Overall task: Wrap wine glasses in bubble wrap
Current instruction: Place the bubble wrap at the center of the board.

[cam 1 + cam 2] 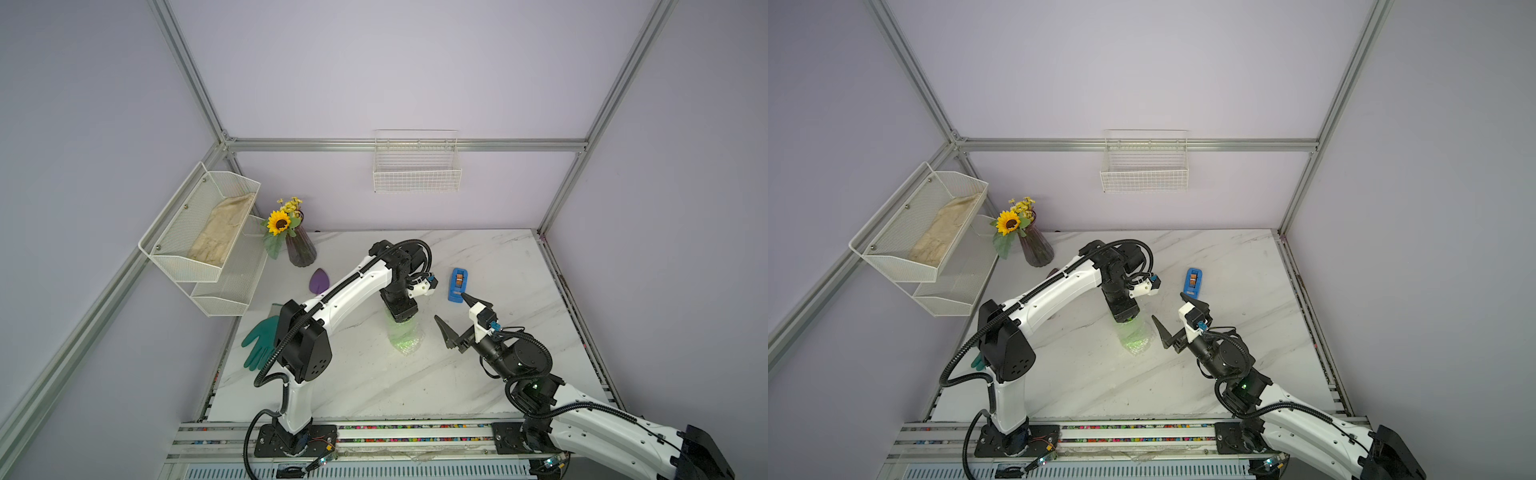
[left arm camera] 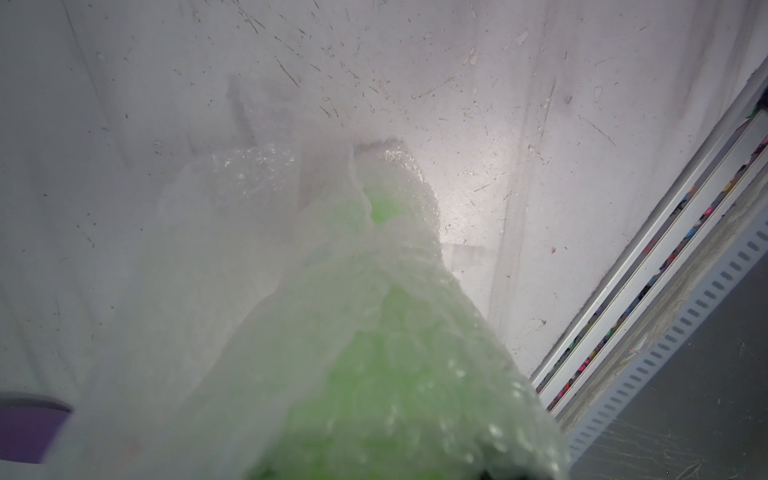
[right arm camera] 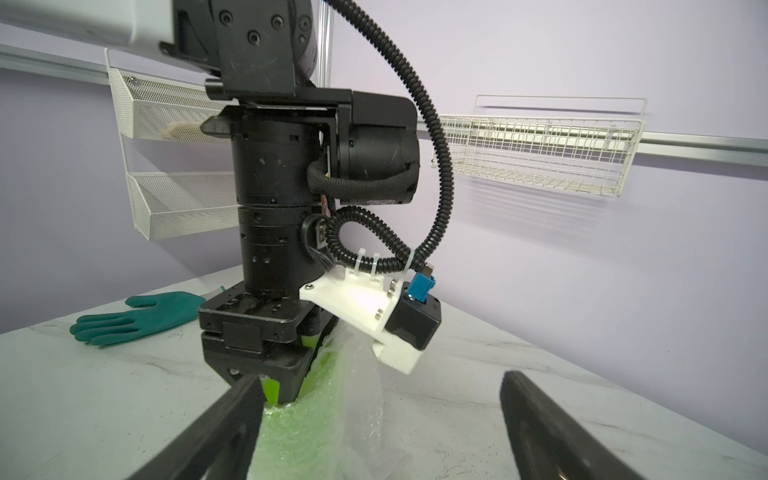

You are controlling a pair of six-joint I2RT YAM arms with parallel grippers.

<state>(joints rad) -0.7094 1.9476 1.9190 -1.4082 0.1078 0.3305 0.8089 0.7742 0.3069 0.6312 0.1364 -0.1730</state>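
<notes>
Covering 1 goblet [image 2: 381,209]: 1 bubble wrap [image 1: 409,345]

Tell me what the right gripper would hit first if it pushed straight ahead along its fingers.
The right gripper would likely meet the left arm's wrist first; depth is unclear.

My left arm [image 1: 357,291] and right arm [image 1: 598,436]: white shells on the long links, black housings at every joint. Ribbed black conduit [image 3: 443,137] runs alongside, cinched with white zip ties [image 3: 363,262]. At each wrist a white bracket [image 3: 349,299], fixed with small screws, carries a black camera [image 3: 415,322] with a blue plug [image 3: 423,286]. My jaws are black and taper to points. A green light [image 1: 536,387] glows on my right arm.
</notes>
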